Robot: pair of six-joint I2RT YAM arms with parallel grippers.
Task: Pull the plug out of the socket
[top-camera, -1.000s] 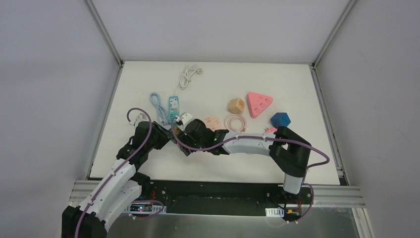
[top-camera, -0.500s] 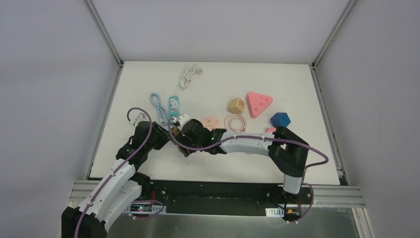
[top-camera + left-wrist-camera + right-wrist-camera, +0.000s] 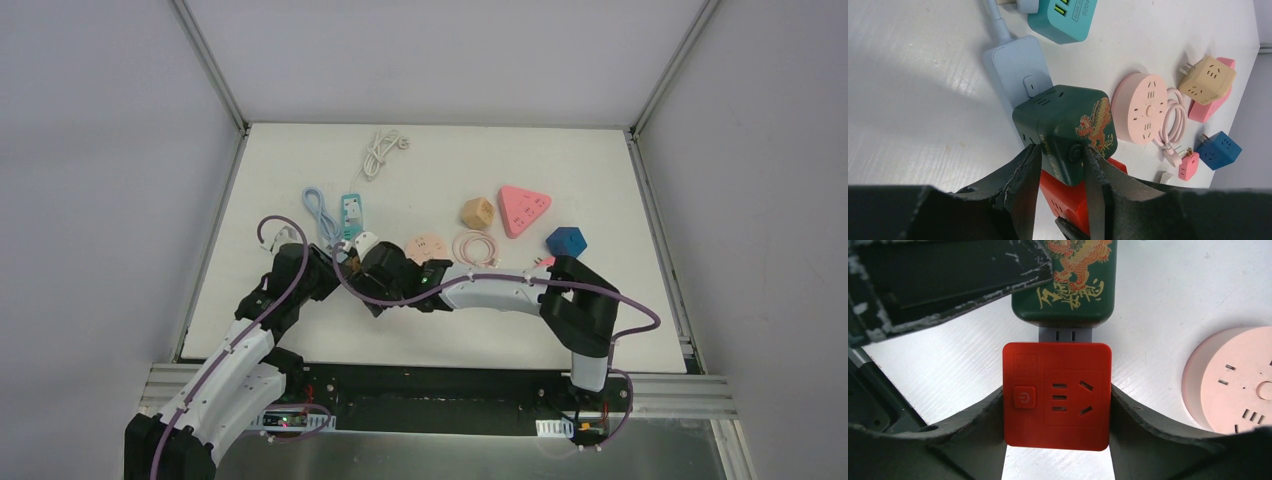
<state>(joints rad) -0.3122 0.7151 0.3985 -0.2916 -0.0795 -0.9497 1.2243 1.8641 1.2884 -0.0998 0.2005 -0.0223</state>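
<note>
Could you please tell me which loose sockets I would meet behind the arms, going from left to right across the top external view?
teal power strip → round pink socket → tan cube socket → pink triangular socket → blue cube socket

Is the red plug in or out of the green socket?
In: right wrist view shows red plug joined to green socket by a grey neck.
</note>
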